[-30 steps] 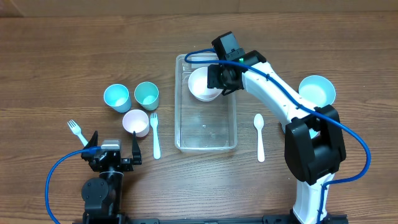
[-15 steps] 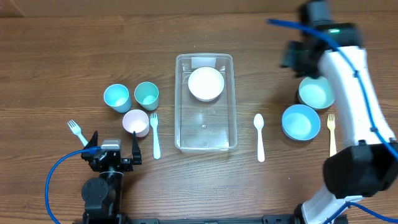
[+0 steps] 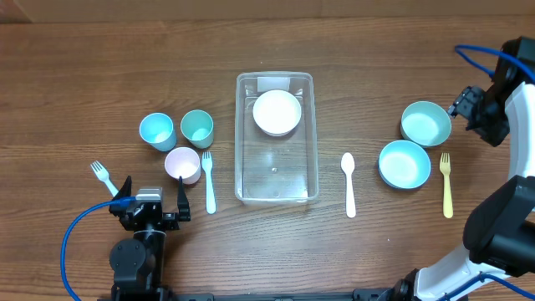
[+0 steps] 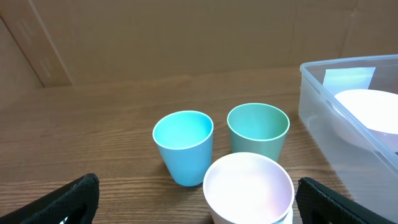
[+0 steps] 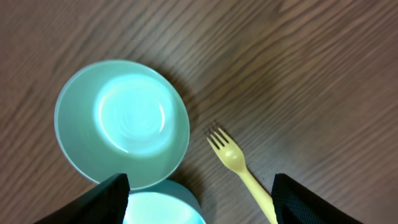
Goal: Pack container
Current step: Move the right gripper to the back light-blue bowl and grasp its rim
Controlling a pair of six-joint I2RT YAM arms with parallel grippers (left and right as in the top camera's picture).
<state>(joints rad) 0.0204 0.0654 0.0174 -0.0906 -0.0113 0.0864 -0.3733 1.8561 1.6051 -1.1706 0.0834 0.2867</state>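
The clear rectangular container [image 3: 277,180] stands at the table's middle with a white bowl [image 3: 277,112] in its far end; both show at the right of the left wrist view [image 4: 317,93]. My right gripper [image 3: 478,114] is open and empty, high at the right, above a green bowl [image 3: 425,123] [image 5: 122,122], a blue bowl [image 3: 405,164] [image 5: 163,210] and a yellow fork [image 3: 446,184] [image 5: 239,169]. My left gripper [image 3: 152,206] is open and empty at the front left, just in front of a pink cup [image 3: 182,164] [image 4: 249,188].
A blue cup [image 3: 156,131] [image 4: 183,145] and a green cup [image 3: 197,127] [image 4: 257,129] stand left of the container. A pale blue fork [image 3: 208,181], a white fork [image 3: 104,176] and a white spoon [image 3: 349,183] lie on the wooden table.
My right gripper let go of the white bowl in the container, then swung away to the right, over the green and blue bowls. The left arm has not moved.
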